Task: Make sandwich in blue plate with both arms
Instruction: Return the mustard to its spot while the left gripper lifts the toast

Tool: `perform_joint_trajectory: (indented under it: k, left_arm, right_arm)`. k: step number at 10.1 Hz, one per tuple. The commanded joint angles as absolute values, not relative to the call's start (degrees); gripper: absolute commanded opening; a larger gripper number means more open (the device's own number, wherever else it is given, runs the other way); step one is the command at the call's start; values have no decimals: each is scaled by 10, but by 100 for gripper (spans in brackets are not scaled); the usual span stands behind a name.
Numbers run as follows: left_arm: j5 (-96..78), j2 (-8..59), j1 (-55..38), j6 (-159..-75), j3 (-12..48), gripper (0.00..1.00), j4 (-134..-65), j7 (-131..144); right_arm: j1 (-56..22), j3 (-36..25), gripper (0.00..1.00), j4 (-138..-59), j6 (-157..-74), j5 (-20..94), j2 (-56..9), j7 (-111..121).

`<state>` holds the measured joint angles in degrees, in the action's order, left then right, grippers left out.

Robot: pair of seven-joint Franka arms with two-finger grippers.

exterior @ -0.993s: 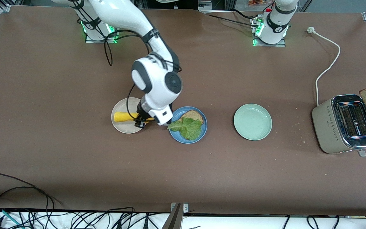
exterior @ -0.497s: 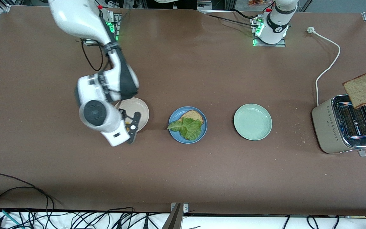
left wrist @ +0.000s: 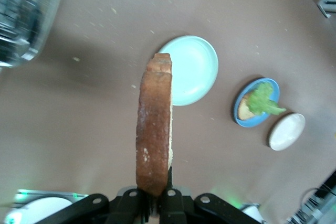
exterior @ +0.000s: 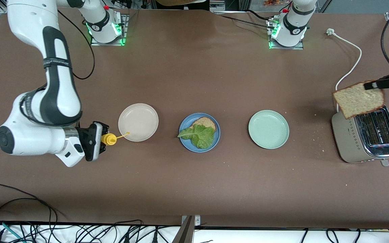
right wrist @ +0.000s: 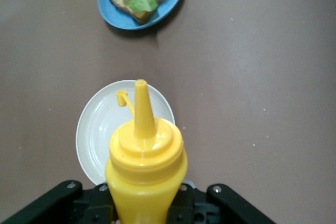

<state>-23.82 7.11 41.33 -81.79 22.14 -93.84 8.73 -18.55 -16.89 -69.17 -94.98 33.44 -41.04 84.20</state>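
A: Toast slice (exterior: 359, 100) hangs over the toaster (exterior: 366, 133), clamped by the left end effector (exterior: 371, 85) at one edge — presumably so it can be laid flat as the lid.

B: And the blue plate (exterior: 185, 143)?

A: Mid-bench, holding bread under lettuce (exterior: 199, 135); the beige plate (exterior: 138, 122) at its nine o'clock, the green plate (exterior: 268, 129) at three.

B: The right end effector (exterior: 100, 139)?

A: Clamped on a yellow squeeze bottle (exterior: 108, 138), tethered cap reaching over the beige plate's rim. Brown bench (exterior: 194, 189), crumbs by the toaster, cables along the edge.
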Motion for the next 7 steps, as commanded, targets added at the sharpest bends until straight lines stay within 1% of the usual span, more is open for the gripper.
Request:
perform_joint_trajectory:
  k: [1, 3, 5, 6, 7]
  left_arm:
    - [-326, 77, 411, -835, 259, 0, -965, 155]
    - [-362, 76, 410, -893, 314, 0, -993, 187]
    - [-397, 76, 410, -973, 377, 0, -1034, 201]
    - [-445, 76, 410, -1014, 406, 0, -1060, 201]
    - [-460, 77, 410, -1040, 435, 0, -1074, 202]
  right_arm:
    - [-149, -158, 0, -727, -901, 404, -394, 972]
    - [-120, -158, 0, -760, -862, 426, -389, 1059]
    - [-95, -159, 0, -826, -852, 473, -384, 1177]
    - [-81, -159, 0, -857, -850, 496, -383, 1233]
    - [-63, -158, 0, -876, -834, 517, -386, 1270]
